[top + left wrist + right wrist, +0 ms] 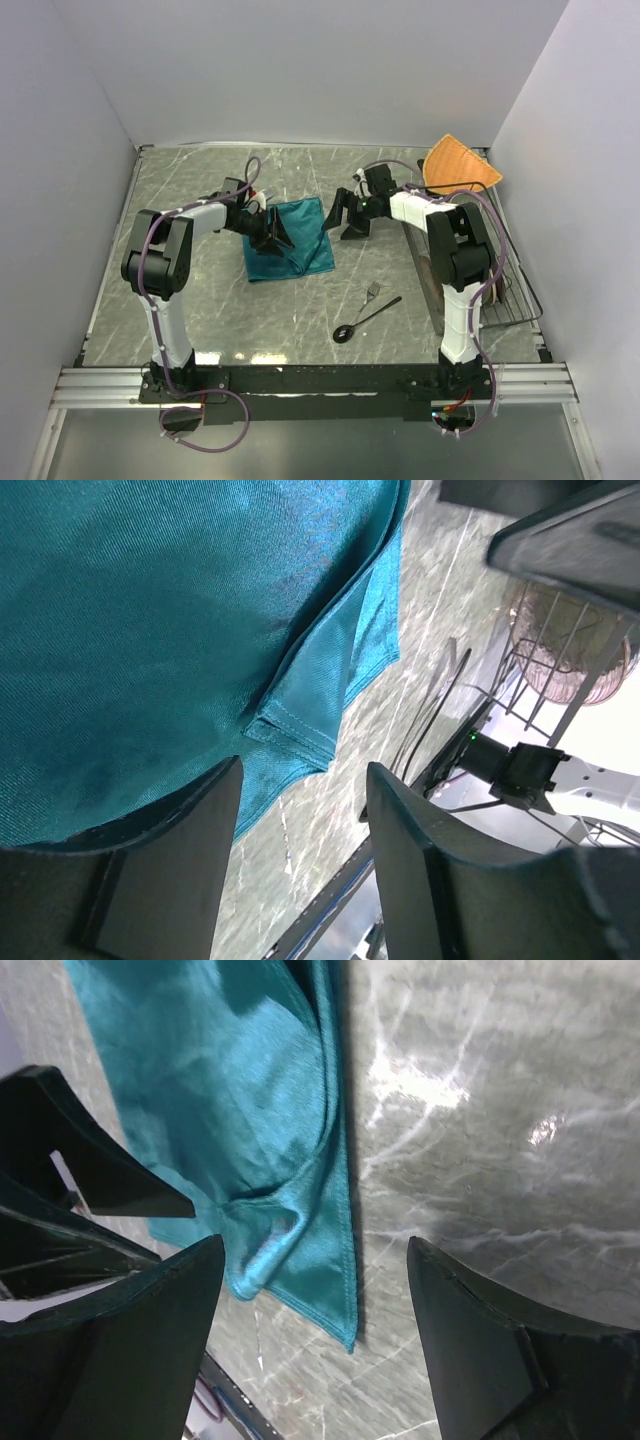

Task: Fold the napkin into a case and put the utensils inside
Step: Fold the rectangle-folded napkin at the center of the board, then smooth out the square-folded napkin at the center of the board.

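Note:
The teal napkin (pixel 300 240) lies folded on the marble table, its layers overlapping. My left gripper (pixel 272 236) hovers over the napkin's middle. In the left wrist view its jaws (pixel 300 830) stand open with nothing between them, one finger (pixel 165 870) over the cloth (pixel 150 630) beside a folded flap. My right gripper (pixel 346 220) hangs at the napkin's right edge. It (pixel 315 1290) is open too, above the cloth's lower corner (pixel 240 1100). The silver fork (pixel 372 293) and the dark spoon (pixel 366 319) lie nearer the front, apart from both grippers.
An orange fan-shaped cloth (pixel 458 165) lies at the back right. A wire rack (pixel 505 290) stands along the right wall, and the left wrist view shows a round dish in it (pixel 570 650). White walls close in the table on three sides.

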Robot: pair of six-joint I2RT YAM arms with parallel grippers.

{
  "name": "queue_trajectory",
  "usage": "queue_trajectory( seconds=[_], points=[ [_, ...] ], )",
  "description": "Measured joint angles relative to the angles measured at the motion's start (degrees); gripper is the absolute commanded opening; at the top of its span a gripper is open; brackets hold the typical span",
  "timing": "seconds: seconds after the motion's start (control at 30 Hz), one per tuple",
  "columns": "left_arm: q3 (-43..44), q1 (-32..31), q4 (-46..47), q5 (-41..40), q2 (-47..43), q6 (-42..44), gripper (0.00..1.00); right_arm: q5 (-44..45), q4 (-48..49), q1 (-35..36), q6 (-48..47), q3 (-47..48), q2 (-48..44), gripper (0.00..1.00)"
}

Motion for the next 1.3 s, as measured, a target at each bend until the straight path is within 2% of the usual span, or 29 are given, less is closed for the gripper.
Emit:
queue_trajectory(
  seconds=[1.03, 1.3],
  points=[
    [-4.17, -1.42, 13.57, 2.23, 2.80, -10.40, 0.60, -3.69, 6.73, 0.35, 6.40, -4.55, 0.24, 0.82],
    [-4.26, -5.33, 18.05, 2.45, 2.80, -12.50, 0.55, -5.14, 7.74, 0.35, 7.87, -4.57, 0.90, 0.81]
  ],
)
